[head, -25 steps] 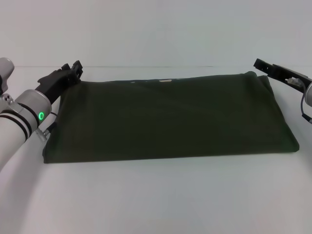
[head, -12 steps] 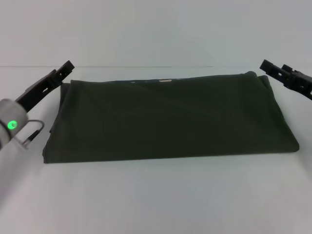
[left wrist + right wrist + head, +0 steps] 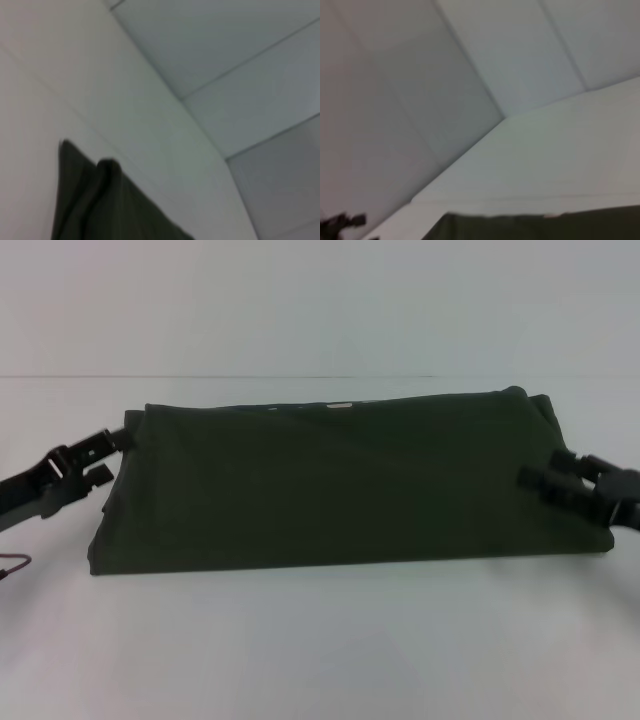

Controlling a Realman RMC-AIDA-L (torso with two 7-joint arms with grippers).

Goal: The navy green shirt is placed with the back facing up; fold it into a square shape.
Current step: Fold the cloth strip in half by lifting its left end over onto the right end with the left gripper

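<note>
Folded navy green shirt (image 3: 340, 480) between left gripper (image 3: 100, 455), right gripper (image 3: 545, 480)

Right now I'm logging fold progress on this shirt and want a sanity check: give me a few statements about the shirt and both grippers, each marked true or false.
1. The navy green shirt lies as a wide folded rectangle on the white table. True.
2. The left gripper is at the shirt's left edge. True.
3. The right gripper is parked far behind the shirt, off the cloth. False: it is over the shirt's right end, near the edge.
4. The shirt is already a small square. False: it is much wider than deep.
5. A printed logo covers the shirt's upper face. False: the fabric shown is plain.
</note>
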